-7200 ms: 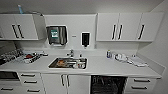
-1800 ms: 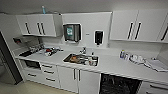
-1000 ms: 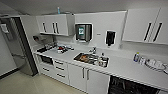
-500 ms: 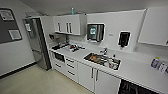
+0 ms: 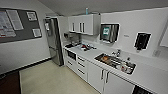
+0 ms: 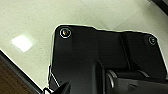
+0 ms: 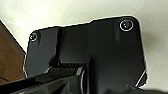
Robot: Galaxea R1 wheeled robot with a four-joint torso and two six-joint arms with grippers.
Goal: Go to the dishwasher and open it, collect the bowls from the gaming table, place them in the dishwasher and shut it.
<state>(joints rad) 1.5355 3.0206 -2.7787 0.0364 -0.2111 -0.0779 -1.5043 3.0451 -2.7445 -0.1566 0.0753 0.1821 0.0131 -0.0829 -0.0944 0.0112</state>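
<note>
I face a kitchen in the head view. A white counter with a steel sink runs from the back left to the right edge. Low at the right edge, a dark panel sits under the counter; I cannot tell if it is the dishwasher. The bowls and the gaming table are out of view. Both wrist views look down past the robot's dark plate at pale floor.
A tall steel fridge stands at the counter's far end, with a small black oven beside it. White wall cabinets hang above. A notice board covers the left wall. Pale floor lies in front; darker floor borders it.
The camera has swung left and moved: the sink and counter have slid to the right, and the fridge, the left wall and the notice board have come into view.
</note>
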